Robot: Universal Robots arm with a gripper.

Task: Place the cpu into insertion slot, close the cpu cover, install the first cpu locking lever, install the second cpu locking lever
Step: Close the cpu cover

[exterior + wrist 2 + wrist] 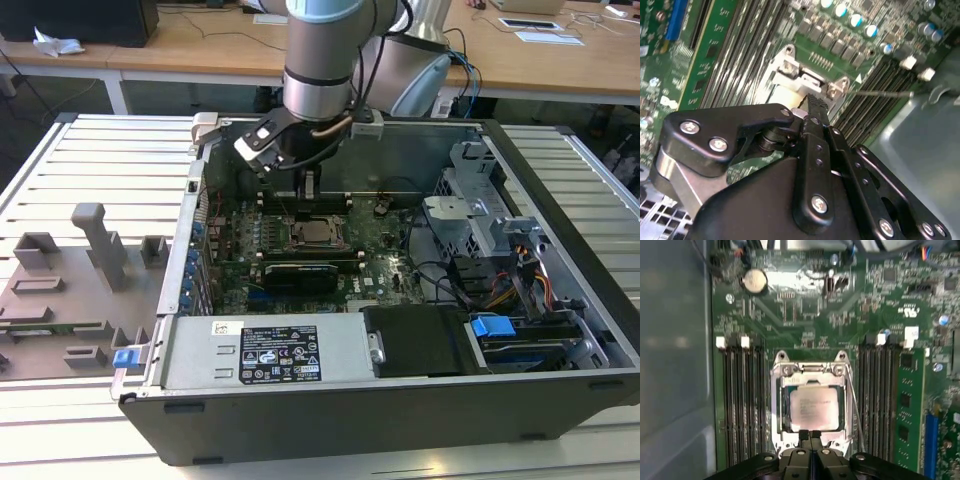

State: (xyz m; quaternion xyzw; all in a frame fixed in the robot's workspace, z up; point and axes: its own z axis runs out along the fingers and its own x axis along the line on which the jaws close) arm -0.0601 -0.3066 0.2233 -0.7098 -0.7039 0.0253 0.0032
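Black fingertips of the gripper (810, 434) are pressed together with nothing between them, poised at the edge of the cpu cover (776, 405), in the first wrist view. I can't tell whether they touch it. Past them the cpu (815, 409) lies flat in the insertion slot (785, 412), its grey metal top showing through the cover's window, and the cover looks to be down over it.

Treat the chip as light, stiff and fragile on its underside. Seated as it is, you have no edge left to grip. The cover is thin sheet metal, likely springy, so press on its frame and never on the chip. The locking lever (855, 407) beside the socket is a thin wire rod that probably springs back. Its free end gives you the best purchase.

Your arm (318, 60) reaches steeply down into the open computer case (300, 400), wrist above the green motherboard (805, 305).
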